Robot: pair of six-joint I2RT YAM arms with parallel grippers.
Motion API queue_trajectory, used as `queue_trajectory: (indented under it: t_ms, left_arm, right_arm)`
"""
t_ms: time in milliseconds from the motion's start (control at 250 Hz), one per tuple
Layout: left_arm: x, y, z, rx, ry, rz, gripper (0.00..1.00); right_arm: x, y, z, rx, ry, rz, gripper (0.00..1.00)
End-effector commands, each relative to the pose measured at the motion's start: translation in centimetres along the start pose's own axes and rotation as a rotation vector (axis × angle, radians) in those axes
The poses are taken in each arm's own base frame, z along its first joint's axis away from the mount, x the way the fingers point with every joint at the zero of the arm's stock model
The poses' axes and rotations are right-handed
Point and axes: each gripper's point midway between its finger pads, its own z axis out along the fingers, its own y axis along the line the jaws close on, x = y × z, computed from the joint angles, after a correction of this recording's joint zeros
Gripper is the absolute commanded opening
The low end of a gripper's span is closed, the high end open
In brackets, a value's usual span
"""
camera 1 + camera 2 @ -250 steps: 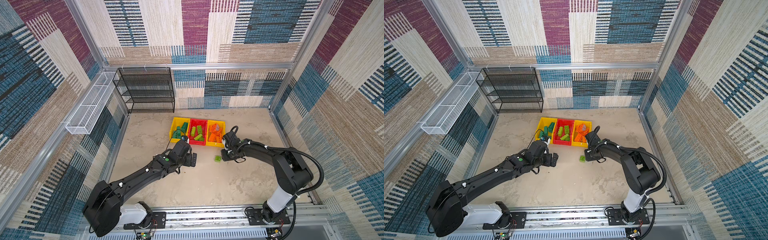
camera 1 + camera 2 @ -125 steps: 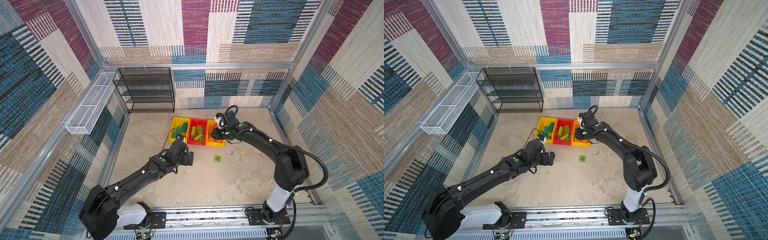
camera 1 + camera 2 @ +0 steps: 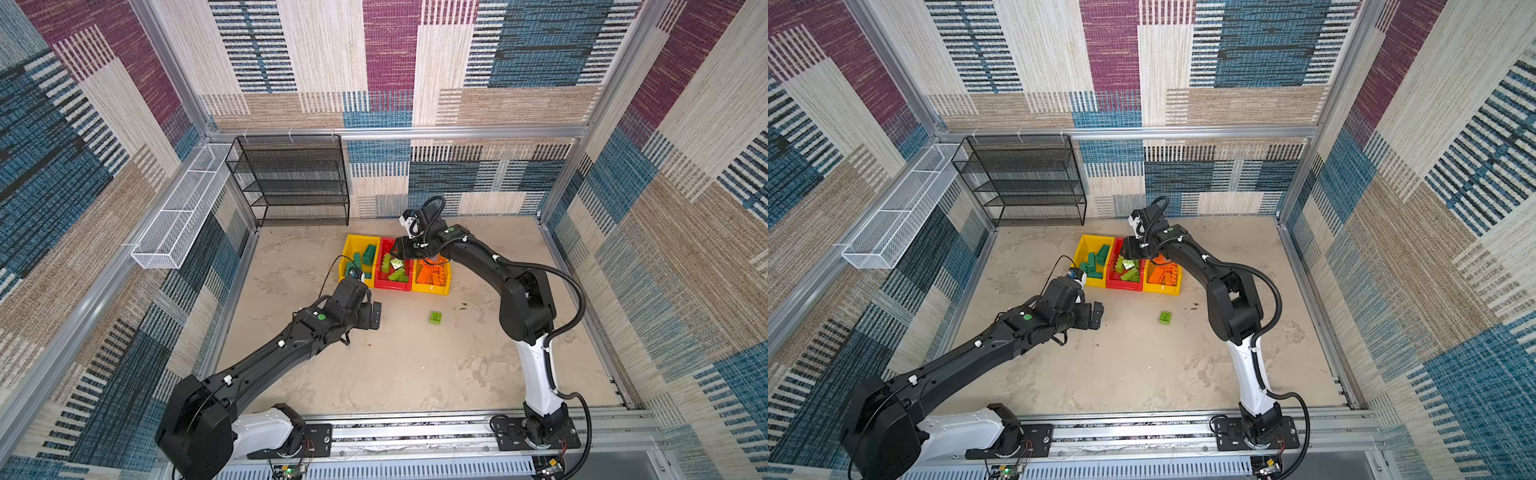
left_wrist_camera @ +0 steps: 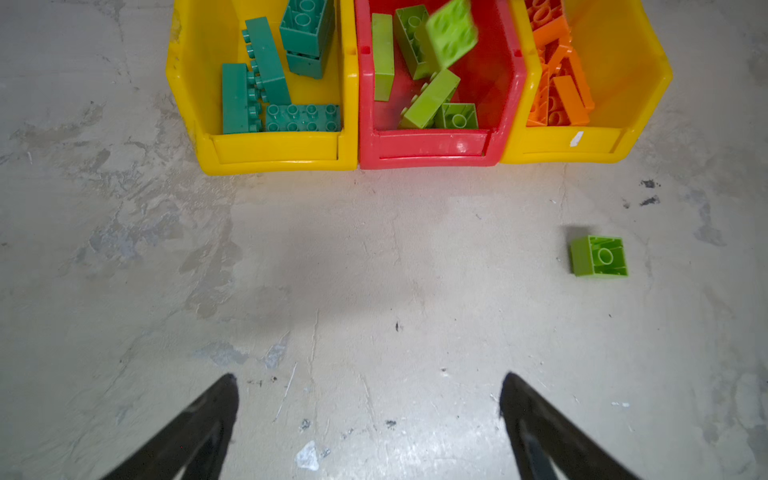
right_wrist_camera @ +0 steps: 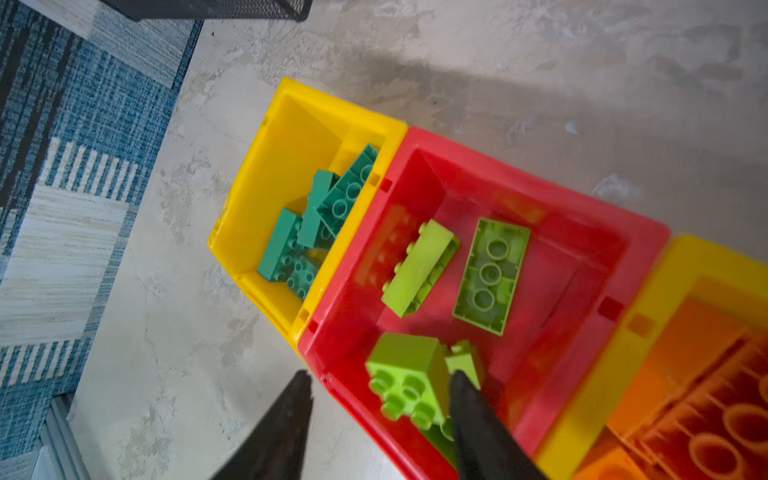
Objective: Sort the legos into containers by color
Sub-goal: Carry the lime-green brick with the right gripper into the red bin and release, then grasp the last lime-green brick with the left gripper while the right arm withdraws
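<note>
Three containers stand in a row: a yellow bin [image 4: 274, 151] with dark teal legos [image 4: 266, 62], a red bin [image 4: 428, 145] with lime legos [image 4: 430, 99], and a yellow bin [image 4: 561, 143] with orange legos [image 4: 559, 91]. My right gripper [image 5: 380, 374] hangs over the red bin [image 3: 392, 286] with its jaws apart. A square lime brick [image 5: 405, 378] lies loose between them against one finger, and it looks blurred above the red bin in the left wrist view. Another lime brick [image 3: 435, 318] lies on the floor. My left gripper [image 4: 368, 377] is open over bare floor.
A black wire-mesh rack [image 3: 295, 183] stands against the back wall. A long white wire basket [image 3: 183, 210] hangs on the left wall. The patterned walls close the floor in on three sides, and a metal rail [image 3: 415, 432] runs along the front.
My right gripper rose from the floor beside the orange bin, swung over the red bin and opened, freeing the lime brick. The left arm drew back a little.
</note>
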Motion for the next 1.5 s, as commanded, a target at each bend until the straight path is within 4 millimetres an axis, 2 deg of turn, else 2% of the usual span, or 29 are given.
queue_trajectory:
  t_ms: [0, 56, 132, 188, 252, 376, 452, 568, 712, 864, 1004, 1148, 1264, 1496]
  left_arm:
    - [0.5, -0.7, 0.2, 0.031, 0.05, 0.023, 0.99]
    - [0.7, -1.2, 0.3, 0.054, 0.064, 0.015, 0.99]
    - [1.0, -1.8, 0.6, 0.069, 0.072, 0.004, 0.99]
    - [1.2, -2.5, 0.7, 0.079, 0.077, 0.011, 0.99]
    - [1.2, -3.6, 1.0, 0.088, 0.084, 0.03, 1.0]
    - [1.3, -6.1, 2.2, 0.114, 0.113, 0.051, 0.99]
    - [1.4, -8.2, 3.3, 0.141, 0.129, 0.066, 0.99]
    - [1.6, -11.9, 5.3, 0.18, 0.166, 0.086, 0.99]
    - [1.6, -16.4, 7.8, 0.225, 0.217, 0.106, 0.98]
    - [1.7, -19.4, 10.1, 0.215, 0.279, 0.145, 0.98]
    - [2.1, -20.5, 11.5, 0.203, 0.325, 0.155, 0.97]
    - [3.1, -20.5, 12.5, 0.186, 0.355, 0.162, 0.93]
    - [3.5, -20.3, 13.1, 0.173, 0.366, 0.172, 0.86]
    - [3.7, -20.0, 14.1, 0.135, 0.378, 0.205, 0.66]
  right_arm:
    - [-1.3, 0.7, 0.0, -0.024, -0.009, -0.027, 0.78]
    - [-2.1, 1.0, -0.6, -0.018, -0.023, -0.038, 0.87]
    - [-2.9, 1.0, -2.4, 0.01, -0.043, -0.045, 0.9]
    - [-2.8, 0.1, -4.2, 0.056, -0.053, -0.028, 0.93]
    - [-1.8, -2.2, -6.4, 0.133, -0.059, 0.031, 0.96]
    - [2.1, -9.1, -11.6, 0.362, -0.071, 0.182, 1.0]
    - [4.9, -12.0, -15.1, 0.445, -0.087, 0.244, 1.0]
    - [8.9, -14.3, -19.6, 0.512, -0.106, 0.312, 1.0]
    - [12.6, -15.8, -23.2, 0.56, -0.114, 0.378, 1.0]
    - [14.2, -16.3, -25.4, 0.569, -0.136, 0.408, 1.0]
    - [14.5, -16.4, -26.8, 0.576, -0.156, 0.407, 1.0]
    - [14.9, -16.6, -27.8, 0.584, -0.166, 0.409, 1.0]
    - [15.0, -16.4, -27.7, 0.568, -0.167, 0.411, 1.0]
    - [14.9, -16.3, -27.4, 0.552, -0.164, 0.415, 1.0]
